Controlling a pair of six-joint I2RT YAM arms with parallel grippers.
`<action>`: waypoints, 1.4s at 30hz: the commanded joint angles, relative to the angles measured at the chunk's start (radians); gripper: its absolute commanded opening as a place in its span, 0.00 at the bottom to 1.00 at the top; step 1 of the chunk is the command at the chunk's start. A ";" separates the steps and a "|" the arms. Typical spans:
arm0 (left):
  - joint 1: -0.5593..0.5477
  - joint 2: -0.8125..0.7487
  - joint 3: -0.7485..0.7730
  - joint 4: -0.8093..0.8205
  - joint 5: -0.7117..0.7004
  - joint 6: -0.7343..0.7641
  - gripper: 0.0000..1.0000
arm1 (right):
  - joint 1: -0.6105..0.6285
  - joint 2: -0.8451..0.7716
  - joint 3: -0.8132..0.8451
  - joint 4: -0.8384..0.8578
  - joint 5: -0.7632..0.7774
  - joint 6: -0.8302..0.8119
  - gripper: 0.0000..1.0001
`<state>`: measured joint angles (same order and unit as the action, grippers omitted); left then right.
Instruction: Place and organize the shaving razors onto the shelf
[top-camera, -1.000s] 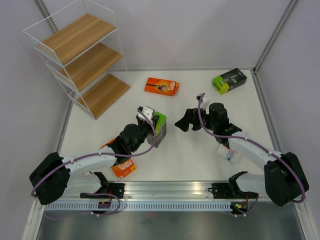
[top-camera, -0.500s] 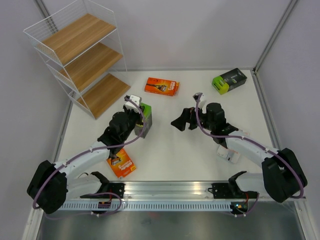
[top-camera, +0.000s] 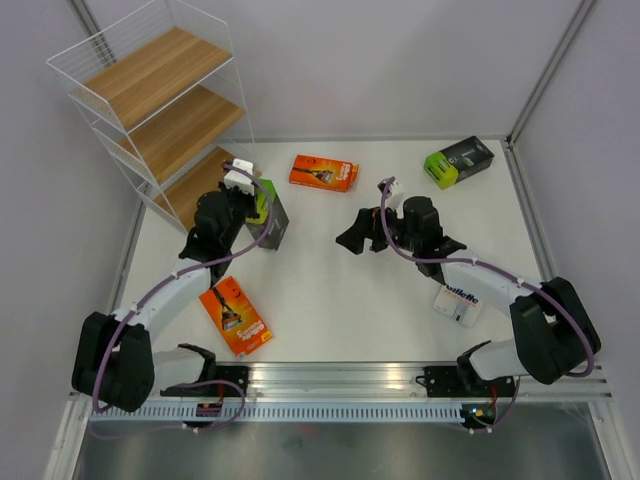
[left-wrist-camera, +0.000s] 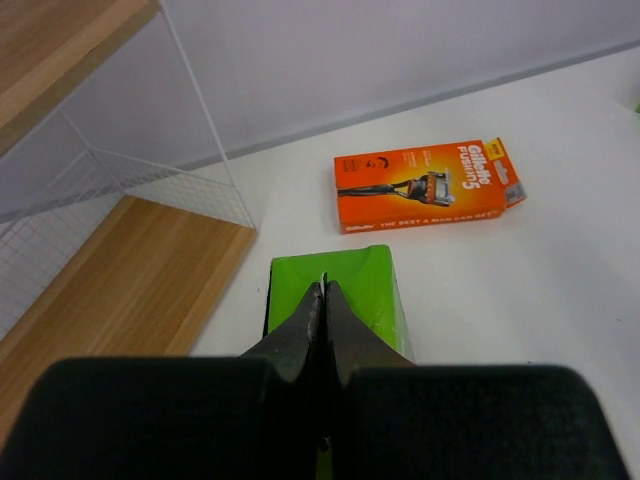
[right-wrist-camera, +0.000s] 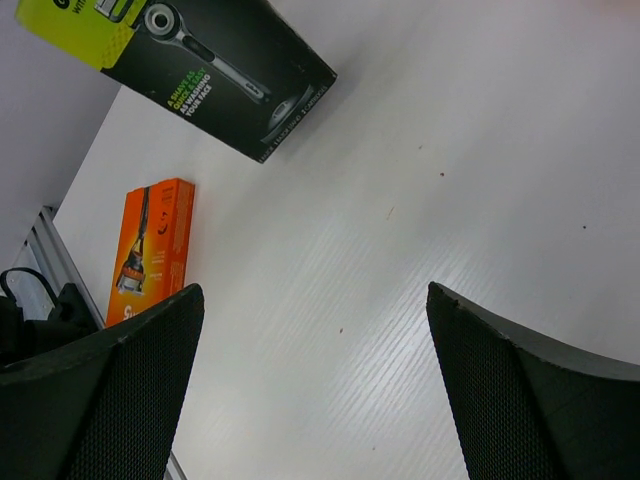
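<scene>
Okay so, closest to the arm bases and well out from the shelf (top-camera: 150, 110), one orange pack (top-camera: 235, 317) lies flat on the worktop (top-camera: 330, 300). The white-and-blue Gillette pack (top-camera: 458, 302) sits even farther from the shelf, just beside the right arm.

Further in, the left end effector (left-wrist-camera: 322, 290) is clamped shut on the lime-green end of a black pack (left-wrist-camera: 345, 300), holding it just beside the shelf's bottom board but not over it yet. The right end effector (right-wrist-camera: 315, 390) hangs wide open with nothing in it, well apart from the shelf.

Past those, the second orange pack (top-camera: 323, 172) lies near the shelf, and the other black-and-green pack (top-camera: 459, 161) is at the corner farthest from it.

No boards have a pack on them, so I'd call this the carry-in for pack number one. Next it needs to clear the thin wire frame, get over a board, and set down off to one side so the other four fit.
</scene>
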<state>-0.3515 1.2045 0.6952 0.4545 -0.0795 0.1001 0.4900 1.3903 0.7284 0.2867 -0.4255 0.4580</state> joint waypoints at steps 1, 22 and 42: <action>0.084 0.046 0.121 0.141 0.075 0.058 0.02 | 0.005 0.021 0.060 -0.009 0.020 -0.041 0.98; 0.183 0.392 0.397 0.228 -0.005 0.136 0.02 | 0.005 0.174 0.189 -0.098 0.039 -0.087 0.98; 0.192 0.543 0.524 0.280 -0.172 0.164 0.02 | 0.007 0.268 0.244 -0.072 0.021 -0.053 0.98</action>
<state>-0.1696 1.7546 1.1236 0.6075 -0.2150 0.2203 0.4938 1.6436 0.9298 0.1802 -0.3916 0.3985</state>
